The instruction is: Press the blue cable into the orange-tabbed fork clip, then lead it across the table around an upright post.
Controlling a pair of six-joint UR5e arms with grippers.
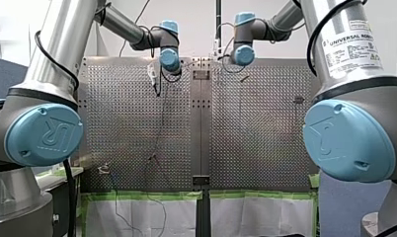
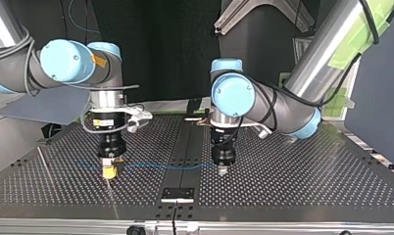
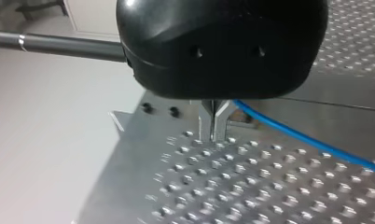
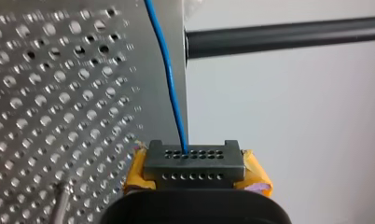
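Observation:
The thin blue cable (image 2: 156, 166) lies stretched just above the perforated table (image 2: 307, 171) between my two grippers. My right gripper (image 2: 109, 169), at the top view's left, has yellow pads and is shut on the cable. In the right wrist view the cable (image 4: 170, 79) runs straight out of the right gripper (image 4: 193, 161). My left gripper (image 2: 222, 169) stands at the other end of the cable. Its metal fingers (image 3: 219, 126) are pressed together just above the table, and the cable (image 3: 307, 140) leads away from beside them. No orange-tabbed clip shows clearly.
A dark seam strip (image 2: 185, 156) runs down the table's middle to a black plate (image 2: 178, 194). A thin metal post stands near my right gripper. In the front view a small pale fixture (image 1: 103, 169) and dark fixtures (image 1: 299, 99) sit on the table.

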